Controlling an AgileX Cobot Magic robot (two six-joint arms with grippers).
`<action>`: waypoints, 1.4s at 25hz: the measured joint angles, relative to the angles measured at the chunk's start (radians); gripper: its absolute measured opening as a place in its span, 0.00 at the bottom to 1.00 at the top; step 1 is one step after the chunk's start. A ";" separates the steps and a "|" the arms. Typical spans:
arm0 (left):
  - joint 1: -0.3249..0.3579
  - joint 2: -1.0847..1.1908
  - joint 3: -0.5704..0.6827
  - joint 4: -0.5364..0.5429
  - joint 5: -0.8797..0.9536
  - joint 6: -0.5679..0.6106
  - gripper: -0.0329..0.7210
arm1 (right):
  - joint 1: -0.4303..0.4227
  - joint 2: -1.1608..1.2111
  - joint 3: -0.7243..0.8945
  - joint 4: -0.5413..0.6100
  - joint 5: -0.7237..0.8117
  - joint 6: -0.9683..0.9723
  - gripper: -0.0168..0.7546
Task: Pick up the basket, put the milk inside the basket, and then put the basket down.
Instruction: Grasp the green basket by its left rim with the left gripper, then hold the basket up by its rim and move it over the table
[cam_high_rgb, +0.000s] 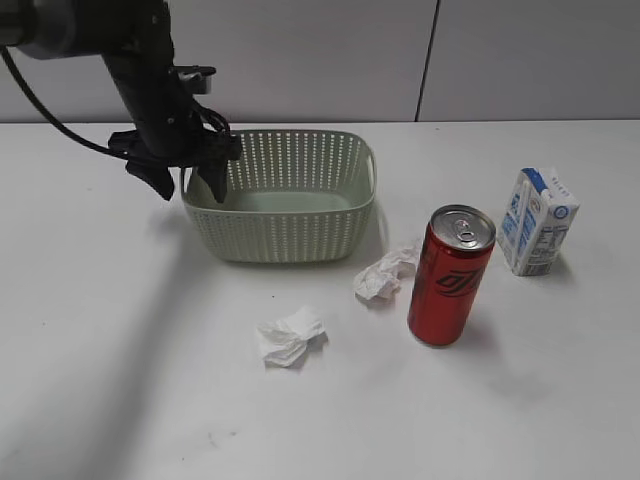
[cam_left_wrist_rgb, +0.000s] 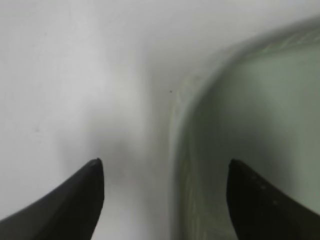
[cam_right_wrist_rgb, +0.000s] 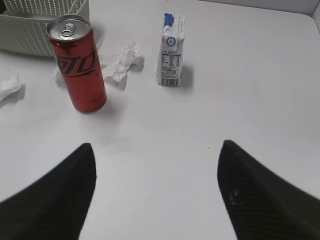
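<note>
My left gripper (cam_high_rgb: 185, 183) is spread wide and holds nothing, with one finger outside and one finger inside the left short wall of the pale green rectangular plastic basket (cam_high_rgb: 285, 237). To do this step well, I should come down until the rim sits deep between the fingers, keep the wall in the middle of the gap, and then close firmly before I lift. I think a shallow grip could let the basket tilt or slip out.

My right gripper (cam_right_wrist_rgb: 155, 192) is also wide and holds nothing; it hangs above the bare white desk (cam_high_rgb: 120, 370).

The basket has perforated sides with a woven look and rounded corners, and inside it I see nothing. It stands at about 10 o'clock from the tall red soda can (cam_high_rgb: 450, 275). The small white and blue milk carton (cam_high_rgb: 538, 221) stands upright at about 2 o'clock from that can, well apart from the basket.
</note>
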 joint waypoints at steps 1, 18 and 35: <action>0.000 0.000 0.000 0.000 -0.007 -0.002 0.79 | 0.000 0.000 0.000 0.000 0.000 0.000 0.79; 0.000 0.000 0.000 -0.098 -0.010 -0.029 0.07 | 0.000 0.000 0.000 0.000 0.000 0.000 0.79; -0.011 -0.145 0.004 -0.012 0.158 -0.227 0.04 | 0.000 0.000 0.000 0.000 -0.001 0.000 0.79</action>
